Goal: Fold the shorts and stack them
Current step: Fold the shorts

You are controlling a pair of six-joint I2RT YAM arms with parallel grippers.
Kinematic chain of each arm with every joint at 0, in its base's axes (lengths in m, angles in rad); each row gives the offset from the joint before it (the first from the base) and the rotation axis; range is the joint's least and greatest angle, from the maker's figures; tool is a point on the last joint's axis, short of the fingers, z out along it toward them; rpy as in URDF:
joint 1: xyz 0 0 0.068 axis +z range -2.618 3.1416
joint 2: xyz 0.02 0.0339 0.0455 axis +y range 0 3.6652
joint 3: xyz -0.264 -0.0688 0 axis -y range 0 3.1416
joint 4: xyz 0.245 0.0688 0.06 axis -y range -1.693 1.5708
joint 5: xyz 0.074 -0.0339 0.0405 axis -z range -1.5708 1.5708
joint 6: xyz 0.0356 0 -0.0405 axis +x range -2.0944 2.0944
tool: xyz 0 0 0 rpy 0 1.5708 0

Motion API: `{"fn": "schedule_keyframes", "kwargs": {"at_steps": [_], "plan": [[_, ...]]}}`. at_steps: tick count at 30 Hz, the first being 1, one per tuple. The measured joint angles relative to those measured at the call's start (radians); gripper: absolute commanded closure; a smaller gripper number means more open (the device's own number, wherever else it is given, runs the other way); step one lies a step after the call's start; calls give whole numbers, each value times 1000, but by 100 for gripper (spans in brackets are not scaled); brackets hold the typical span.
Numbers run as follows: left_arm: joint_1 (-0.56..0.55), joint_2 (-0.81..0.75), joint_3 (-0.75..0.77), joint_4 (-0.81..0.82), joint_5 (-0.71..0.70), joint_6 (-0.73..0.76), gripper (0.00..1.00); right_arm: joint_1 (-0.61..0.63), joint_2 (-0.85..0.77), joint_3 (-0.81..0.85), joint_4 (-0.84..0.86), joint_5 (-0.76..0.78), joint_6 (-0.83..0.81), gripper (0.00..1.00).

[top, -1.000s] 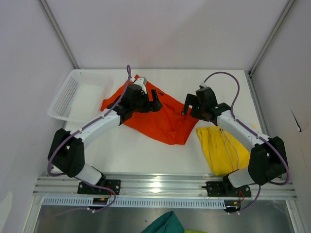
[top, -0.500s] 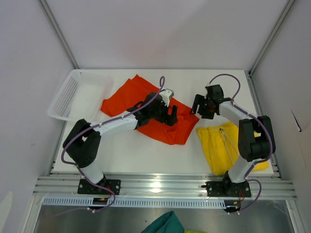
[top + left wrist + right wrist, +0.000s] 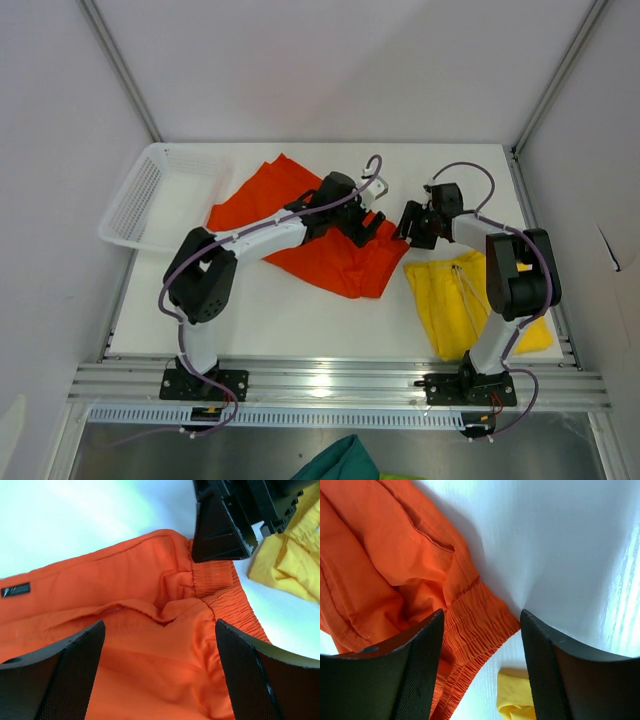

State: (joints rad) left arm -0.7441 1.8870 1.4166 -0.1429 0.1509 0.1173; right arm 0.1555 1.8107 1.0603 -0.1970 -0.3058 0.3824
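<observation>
Converging on the orange-red thin-fabric shorts on the white desk, both arms have swung to its waistband, beside the yellow drawstring shorts. Left jaws wide, right jaws narrowing around the waistband, nothing gripped yet; fold likely starting.

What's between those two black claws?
The elastic waistband of the orange shorts, between the left gripper and right gripper; the left wrist view shows it best.

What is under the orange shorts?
Only white table shows around the orange shorts; anything beneath the fabric is covered. The yellow shorts lie beside them, not underneath.
</observation>
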Motion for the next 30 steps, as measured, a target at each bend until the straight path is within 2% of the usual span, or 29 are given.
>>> {"fn": "schedule_keyframes", "kwargs": {"at_steps": [9,13,16,17,24,25,28,30], "plan": [[-20,130,88,-93,74,121,8,-2,0,-32,84,-18,17,38],[-40,160,97,-122,75,160,15,-2,0,-36,97,-17,24,38],[-51,178,107,-138,81,178,32,0,0,-38,100,-15,26,44],[-52,188,120,-151,82,182,44,0,0,-40,99,-14,27,48],[-50,240,187,-177,79,195,88,6,1,-45,92,3,25,62],[-50,240,187,-176,79,195,100,6,1,-46,90,2,24,64],[-52,240,187,-174,80,197,100,7,1,-46,89,2,23,71],[-52,240,187,-174,80,196,100,8,1,-46,89,2,24,71]]}}
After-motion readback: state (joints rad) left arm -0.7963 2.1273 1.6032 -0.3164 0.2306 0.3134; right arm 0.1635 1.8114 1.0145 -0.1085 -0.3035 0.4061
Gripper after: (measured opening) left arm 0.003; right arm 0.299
